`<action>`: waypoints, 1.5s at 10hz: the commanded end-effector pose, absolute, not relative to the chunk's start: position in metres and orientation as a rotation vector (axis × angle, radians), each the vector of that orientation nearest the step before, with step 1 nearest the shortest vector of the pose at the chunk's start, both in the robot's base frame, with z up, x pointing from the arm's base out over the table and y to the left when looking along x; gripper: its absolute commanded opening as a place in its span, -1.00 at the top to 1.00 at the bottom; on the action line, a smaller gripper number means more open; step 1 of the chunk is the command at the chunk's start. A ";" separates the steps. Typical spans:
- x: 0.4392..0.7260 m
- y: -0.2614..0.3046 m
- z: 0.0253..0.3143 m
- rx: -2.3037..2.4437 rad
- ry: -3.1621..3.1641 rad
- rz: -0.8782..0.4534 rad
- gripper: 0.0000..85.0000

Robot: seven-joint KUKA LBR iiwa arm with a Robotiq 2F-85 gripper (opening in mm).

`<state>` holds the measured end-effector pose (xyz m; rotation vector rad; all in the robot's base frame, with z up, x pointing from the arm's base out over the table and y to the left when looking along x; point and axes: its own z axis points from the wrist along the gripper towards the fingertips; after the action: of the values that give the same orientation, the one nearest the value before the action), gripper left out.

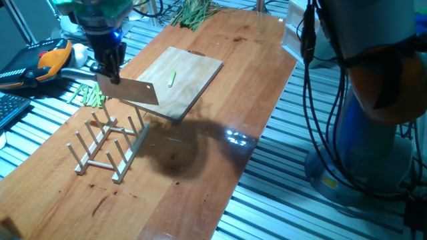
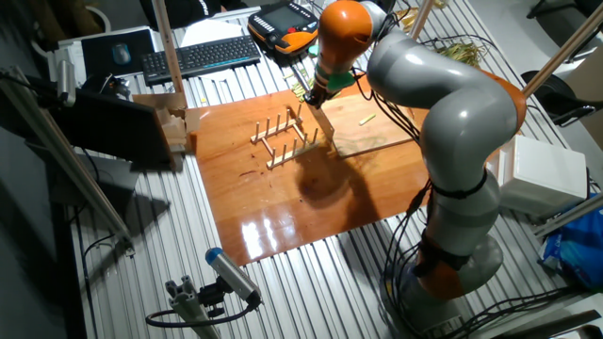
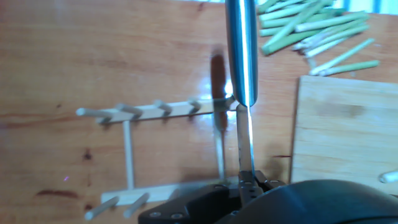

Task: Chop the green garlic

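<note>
Our black two-finger gripper (image 1: 107, 63) is clamped on the blade of a flat steel cleaver (image 1: 129, 91), near the handle, and the blade hangs below the fingers with its edge down. In the hand view we see the blade edge-on (image 3: 242, 56), running straight out from the jaws.

Directly under the blade stands a pale wooden dowel rack (image 1: 107, 143), its upright pegs just below the steel. Beyond the blade tip lies a light wooden cutting board (image 1: 180, 77), and on it, well apart from the cleaver, rests the green garlic (image 1: 172, 79), a single short pale-green stalk piece lying alone near the board's middle. Behind the gripper, on the table's edge, sits a heap of green sticks (image 1: 88, 95); a bunch of long dark-green stalks (image 1: 193, 12) lies at the far end.

We judge the chief risk to be the rack: if we lower the cleaver before clearing it sideways, the blade would strike the pegs and could twist in our grip. Another is that a thin, light stalk may roll or skid under an off-centre cut.
</note>
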<state>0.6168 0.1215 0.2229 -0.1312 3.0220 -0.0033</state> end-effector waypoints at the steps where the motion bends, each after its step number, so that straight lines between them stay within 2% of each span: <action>1: 0.619 0.117 0.220 -0.129 3.014 -0.014 1.00; 5: 0.626 0.107 0.207 -0.163 3.011 0.025 1.00; 9: 0.626 0.107 0.207 0.001 3.030 -0.048 1.00; 11: 0.626 0.107 0.207 0.037 3.044 -0.037 1.00; 13: 0.626 0.107 0.207 -0.083 3.059 -0.052 1.00; 15: 0.626 0.107 0.207 -0.205 3.086 -0.007 1.00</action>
<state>0.6262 0.1064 0.2067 -0.1339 3.0880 -0.0091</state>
